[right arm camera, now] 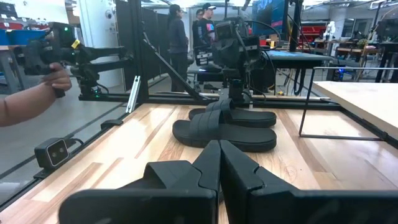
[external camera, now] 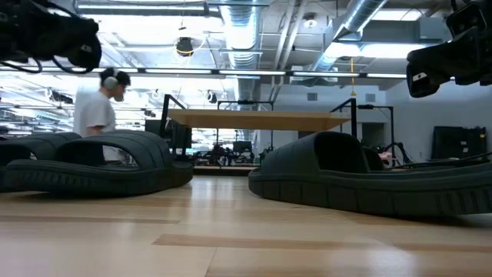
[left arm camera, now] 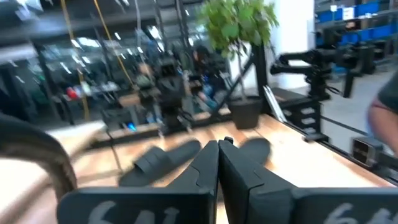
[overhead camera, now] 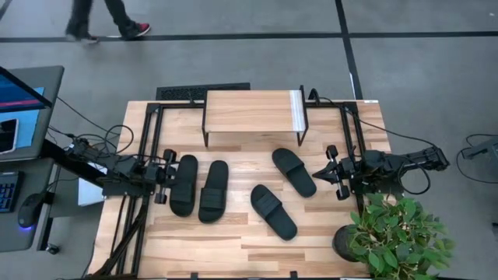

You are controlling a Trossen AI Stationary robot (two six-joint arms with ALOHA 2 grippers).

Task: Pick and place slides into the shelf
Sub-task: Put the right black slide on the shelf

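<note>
Left pincer (overhead camera: 166, 177) closed, empty, just beside two slides (overhead camera: 199, 187); right pincer (overhead camera: 330, 173) closed, empty, near another slide (overhead camera: 294, 172).

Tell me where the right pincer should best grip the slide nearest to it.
Probably the slide by its strap band, coming from above with the right pincer fingers across the band. It lies flat and upright on the table, so the raised strap is the only part standing clear.
</note>
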